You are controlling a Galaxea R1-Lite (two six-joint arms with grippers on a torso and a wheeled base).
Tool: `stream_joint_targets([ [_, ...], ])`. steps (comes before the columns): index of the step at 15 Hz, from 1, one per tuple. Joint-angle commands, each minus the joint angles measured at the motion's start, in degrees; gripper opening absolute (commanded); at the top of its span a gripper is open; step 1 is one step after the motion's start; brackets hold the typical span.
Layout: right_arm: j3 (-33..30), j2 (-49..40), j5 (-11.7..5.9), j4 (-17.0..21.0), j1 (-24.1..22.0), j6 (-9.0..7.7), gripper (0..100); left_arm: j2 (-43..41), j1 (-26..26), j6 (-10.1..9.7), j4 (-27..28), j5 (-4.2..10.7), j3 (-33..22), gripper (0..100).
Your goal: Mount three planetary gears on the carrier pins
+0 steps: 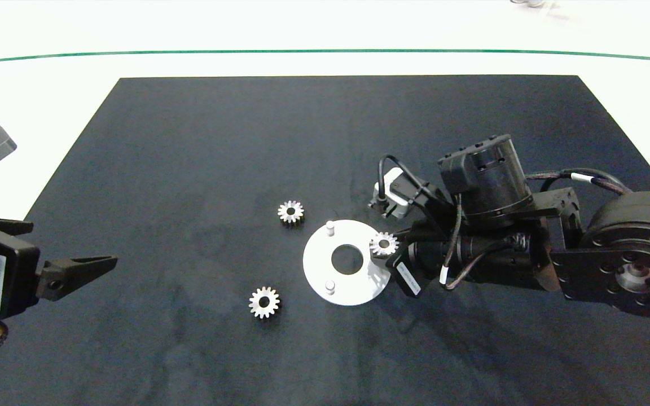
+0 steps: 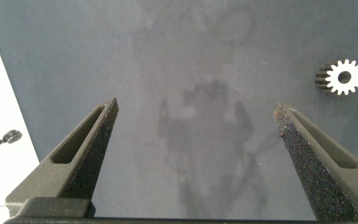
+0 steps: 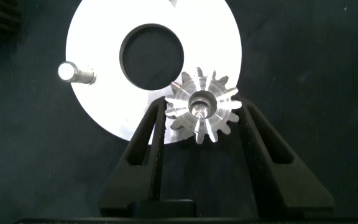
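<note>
So the whole thing right now comes down to the right pincer and the gear sitting between its fingers. In the right wrist view that gear is at the fingertips, bore facing the camera, over the disc's rim. Something pale shows inside the bore, so I'd guess it's lined up on a pin or already partway down it, but I can't tell which. The fingers look close against the teeth on both sides; whether they're actually clamping or just standing beside it I can't say for sure.

In the head view the same gear sits at the right edge of the disc, centre-right of frame, with the right arm coming in from the right. The gear's axis has to stay vertical, straight in line with the pin, for it to drop on. That's my read anyway.

Moving outward: two pins are bare, one at the disc's upper edge and one at the lower edge. Then the loose gears flat on the tabletop: one just upper left of the disc, another lower left of it.

The left pincer hangs wide open and empty at far left, pointing toward the lower-left gear, though the right is the nearer arm for that one.
</note>
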Motion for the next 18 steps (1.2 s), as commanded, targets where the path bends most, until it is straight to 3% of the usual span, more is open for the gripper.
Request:
stream_joint_targets([
  [1,0.78,-0.34,-0.12,-0.05,0.01,-0.12,28,-0.03,0.01,0.04,0.11,0.07,0.08,100],
  [8,1.40,-0.87,-0.12,-0.84,0.10,-0.21,28,-0.03,0.01,0.04,0.20,0.07,0.08,100],
  [9,1.40,-0.87,-0.21,-1.36,0.01,-0.21,100,-0.03,0.01,0.13,0.11,0.16,0.08,100],
  [16,1.40,-1.39,-0.56,-1.54,0.10,-0.12,100,-0.03,0.01,0.04,0.11,0.16,0.08,100],
  [18,4.38,-6.67,-1.71,-1.45,-0.34,-0.03,100,-0.11,0.01,0.04,0.11,0.16,0.08,100],
])
